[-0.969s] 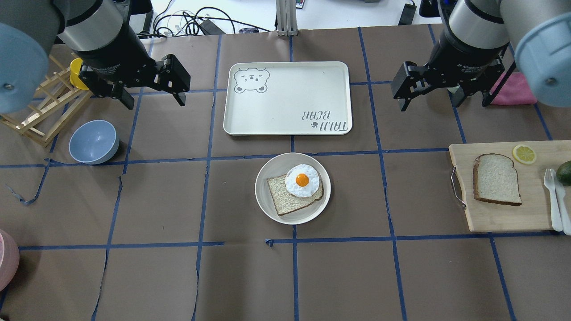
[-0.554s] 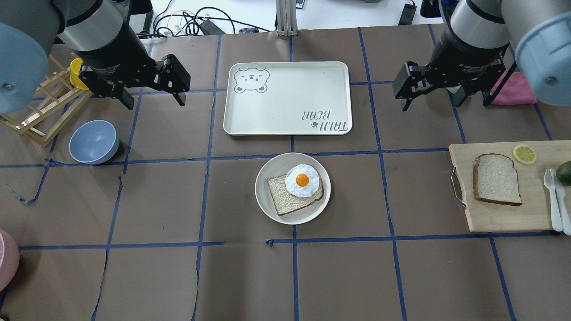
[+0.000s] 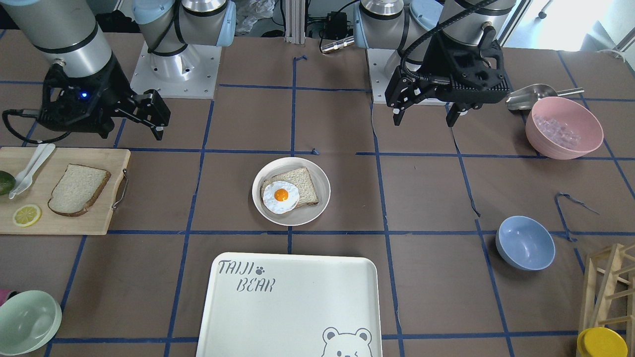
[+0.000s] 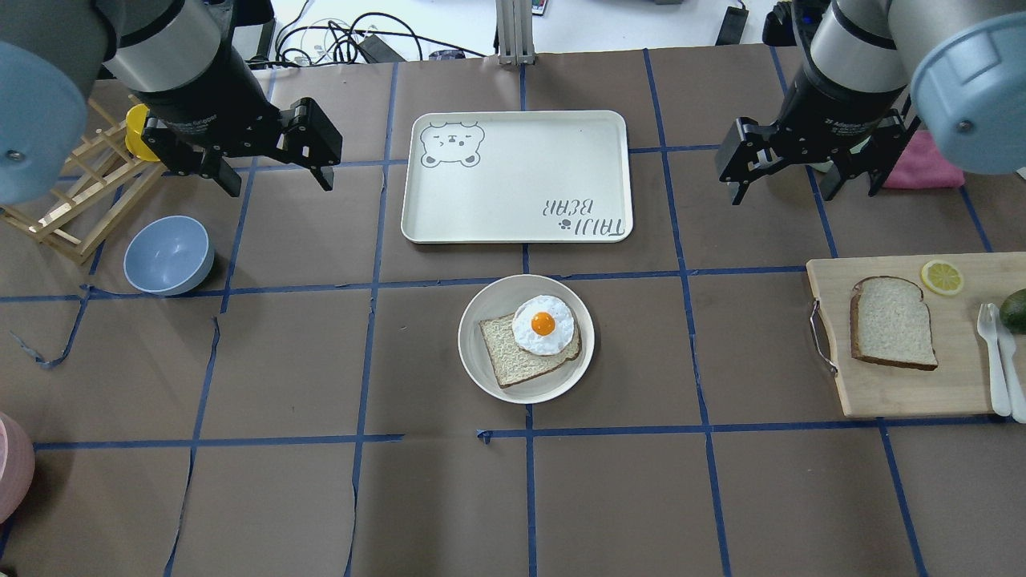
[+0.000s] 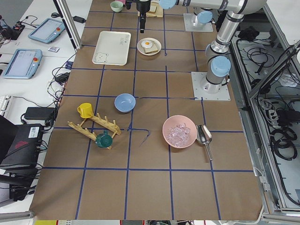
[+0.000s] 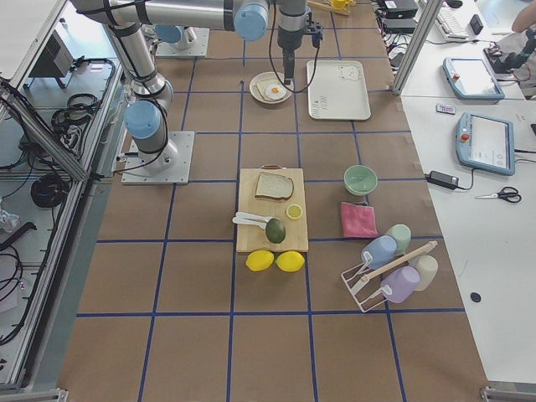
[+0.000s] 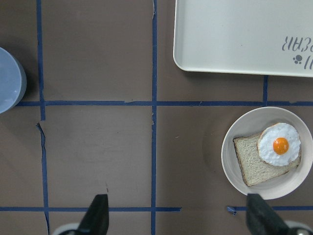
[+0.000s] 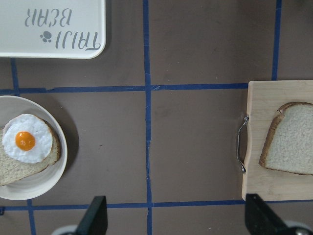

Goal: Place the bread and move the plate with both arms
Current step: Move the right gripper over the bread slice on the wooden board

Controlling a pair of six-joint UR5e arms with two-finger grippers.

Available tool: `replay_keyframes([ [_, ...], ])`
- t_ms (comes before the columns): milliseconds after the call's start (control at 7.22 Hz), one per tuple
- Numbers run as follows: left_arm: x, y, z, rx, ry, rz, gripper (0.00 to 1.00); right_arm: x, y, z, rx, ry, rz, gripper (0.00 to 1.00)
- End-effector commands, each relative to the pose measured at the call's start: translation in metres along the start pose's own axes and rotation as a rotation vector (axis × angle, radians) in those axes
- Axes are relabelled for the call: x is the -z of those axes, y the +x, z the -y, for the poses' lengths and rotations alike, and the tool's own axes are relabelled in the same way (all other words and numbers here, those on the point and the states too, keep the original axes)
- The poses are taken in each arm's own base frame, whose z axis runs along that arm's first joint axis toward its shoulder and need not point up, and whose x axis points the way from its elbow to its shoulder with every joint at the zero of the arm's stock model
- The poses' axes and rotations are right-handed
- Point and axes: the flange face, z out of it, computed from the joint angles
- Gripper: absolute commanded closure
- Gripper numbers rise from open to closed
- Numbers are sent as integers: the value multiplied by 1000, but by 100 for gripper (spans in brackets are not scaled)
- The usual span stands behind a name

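1. Two arms are showing: left arm [image 4: 160, 40], right arm [image 4: 858, 40].
2. Two bread slices are lying out: the bread [image 4: 892, 322], a toast slice [image 4: 513, 361].
3. One plate [image 4: 481, 377], one fried egg [image 4: 543, 324] and one tray [image 4: 513, 192] are showing.
4. Three bowls are sitting on the surface [image 4: 280, 361]: blue bowl [image 3: 525, 243], pink bowl [image 3: 564, 128], green bowl [image 3: 27, 321].
5. One cutting board [image 4: 898, 393] is carrying one lemon slice [image 4: 942, 276], one avocado [image 4: 1015, 311] and two white utensils [image 4: 994, 361].
6. One scoop [image 3: 533, 95] and one pink cloth [image 6: 358, 219] are lying out.
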Motion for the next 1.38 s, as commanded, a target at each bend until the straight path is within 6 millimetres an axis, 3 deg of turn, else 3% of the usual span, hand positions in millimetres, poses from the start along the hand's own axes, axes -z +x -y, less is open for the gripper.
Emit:
replay_keyframes([
  [0,0,0,0,0,0,0,0,-38,65,34,-120,-62,8,0],
  [277,1,0,0,0,1,0,0,-74,84,63,-151,-58,-3,2],
  [415,0,0,0,0,0,0,0,-91,97,71,-181,-42,-4,10],
  [554,0,0,0,0,0,0,0,-116,107,68,-197,-64,-1,25],
  [969,0,0,0,0,0,0,0,-156,139,51,-241,-109,-32,36],
  [1246,0,0,0,0,0,0,0,-186,148,62,-250,-102,-86,36],
])
